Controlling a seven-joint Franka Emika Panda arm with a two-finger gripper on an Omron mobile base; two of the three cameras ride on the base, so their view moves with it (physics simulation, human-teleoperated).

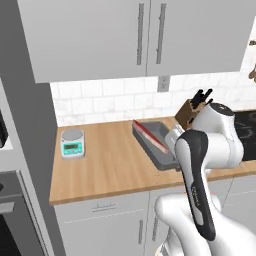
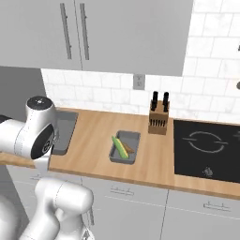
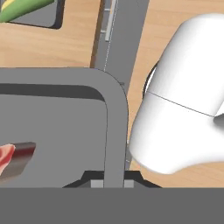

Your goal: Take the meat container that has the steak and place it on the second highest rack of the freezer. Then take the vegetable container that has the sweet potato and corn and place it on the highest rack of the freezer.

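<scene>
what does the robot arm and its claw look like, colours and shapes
The arm is glossy white with rounded, bulbous segments and dark grey to black joint bands. One joint ends in a round grey cap. In the hand view the claw shows as small dark finger tips. No cables are visible.

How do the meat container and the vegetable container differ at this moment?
The meat container holds a red steak, while the vegetable container holds green corn with an orange-brown piece beside it. The gripper is shut on the meat container's rim and one end of it tilts up; the vegetable container lies flat and untouched on the counter. Both are grey rectangular trays.
</scene>
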